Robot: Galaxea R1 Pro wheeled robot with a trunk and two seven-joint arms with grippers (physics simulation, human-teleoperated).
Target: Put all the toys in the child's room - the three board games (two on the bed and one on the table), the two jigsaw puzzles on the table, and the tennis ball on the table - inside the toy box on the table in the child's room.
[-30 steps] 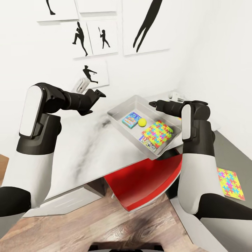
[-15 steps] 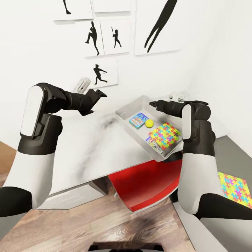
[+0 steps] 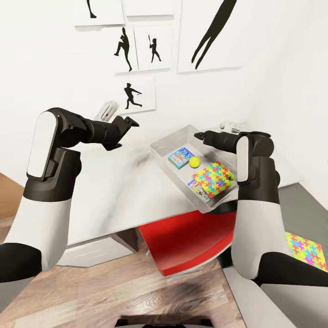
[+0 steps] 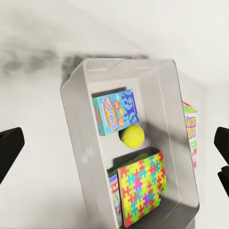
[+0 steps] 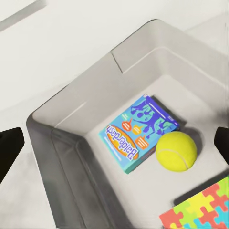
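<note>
2 hands (image 3: 132,122) (image 3: 199,135) open, empty.

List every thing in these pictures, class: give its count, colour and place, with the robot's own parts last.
toy box: 1, grey, on the table
Balderdash game: 1, blue, in the toy box
ball: 1, yellow-green, in the toy box beside the Balderdash game
puzzle: 1, multicoloured, in the toy box atop another game
second puzzle: 1, multicoloured, on a grey surface at the head view's right edge
Skip-Bo game: 1, green and red, on the table outside the toy box
table: 1, light grey
pictures: several, black on white, on the wall
left gripper: 1, black, open, over the table
right gripper: 1, black, open, over the toy box
</note>
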